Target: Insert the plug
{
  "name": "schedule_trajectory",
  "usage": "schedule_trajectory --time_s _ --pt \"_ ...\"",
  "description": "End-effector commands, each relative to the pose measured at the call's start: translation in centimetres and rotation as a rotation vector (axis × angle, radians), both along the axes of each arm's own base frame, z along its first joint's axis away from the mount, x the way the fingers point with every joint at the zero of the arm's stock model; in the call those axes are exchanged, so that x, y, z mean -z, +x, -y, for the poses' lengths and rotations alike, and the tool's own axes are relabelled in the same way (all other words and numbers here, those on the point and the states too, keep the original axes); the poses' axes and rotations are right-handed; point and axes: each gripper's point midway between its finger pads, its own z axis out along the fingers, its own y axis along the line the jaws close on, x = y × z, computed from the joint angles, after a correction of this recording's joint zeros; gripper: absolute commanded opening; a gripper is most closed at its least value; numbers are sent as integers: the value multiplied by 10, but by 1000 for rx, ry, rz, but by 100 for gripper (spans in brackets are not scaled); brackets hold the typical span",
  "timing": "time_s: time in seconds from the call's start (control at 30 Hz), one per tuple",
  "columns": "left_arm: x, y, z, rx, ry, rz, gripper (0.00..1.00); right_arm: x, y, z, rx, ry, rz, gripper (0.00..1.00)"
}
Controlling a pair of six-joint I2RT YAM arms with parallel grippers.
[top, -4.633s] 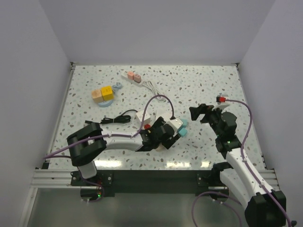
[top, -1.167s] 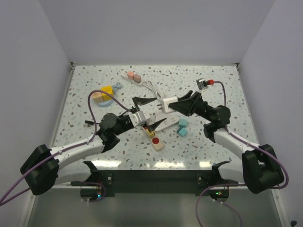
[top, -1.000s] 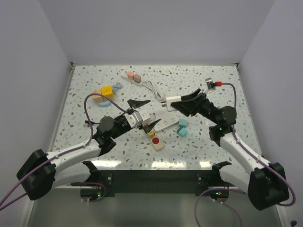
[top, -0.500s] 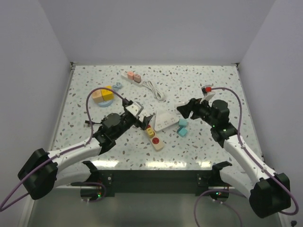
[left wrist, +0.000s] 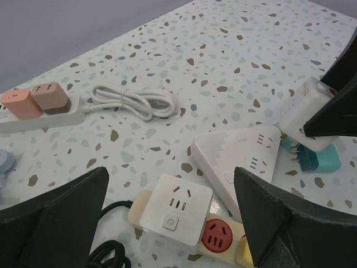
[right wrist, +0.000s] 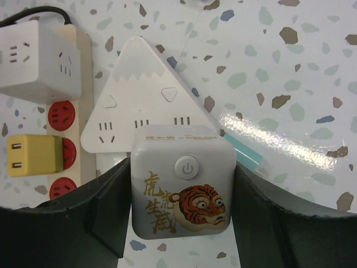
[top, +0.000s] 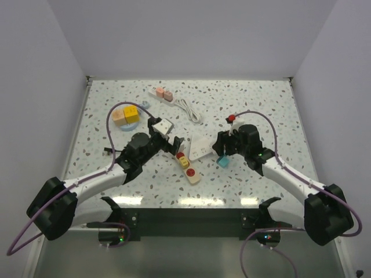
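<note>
The plug (right wrist: 181, 190) is a white cube with a tiger print and a power button. My right gripper (right wrist: 181, 196) is shut on it, one finger on each side. The cube hangs just over the near edge of the white triangular socket block (right wrist: 139, 106), which lies flat on the table (top: 200, 149). From the left wrist view the plug (left wrist: 307, 111) shows at the right, above the triangular block (left wrist: 240, 159). My left gripper (left wrist: 173, 223) stands wide open over a white cube adapter (left wrist: 175, 209) plugged into a cream strip with red sockets (top: 188, 166).
A yellow plug (right wrist: 30, 155) sits in the cream strip. A teal block (top: 222, 160) lies beside my right gripper. At the back are a white strip with pink plugs (top: 162, 94), a coiled white cord (top: 188, 110) and yellow blocks on a blue plate (top: 126, 114).
My right gripper has drawn back and dropped lower with the plug, ending over the triangular block. My left gripper has pulled back a little from the cream strip and stays open.
</note>
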Motion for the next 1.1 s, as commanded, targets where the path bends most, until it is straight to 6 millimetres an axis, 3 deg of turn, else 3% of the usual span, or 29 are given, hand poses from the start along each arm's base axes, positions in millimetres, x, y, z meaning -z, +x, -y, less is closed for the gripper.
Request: schedule_trajectory --time_s 0.0,0.6,1.07 --pt "-18 4 3 3 -51 6 100 -25 18 -1 14 -29 96 0" --pt "-10 10 -5 -18 -41 -15 100 -7 32 -18 -20 -86 83 0" --pt "-6 15 -7 -28 -32 -22 100 -22 39 -21 -1 -74 146 0"
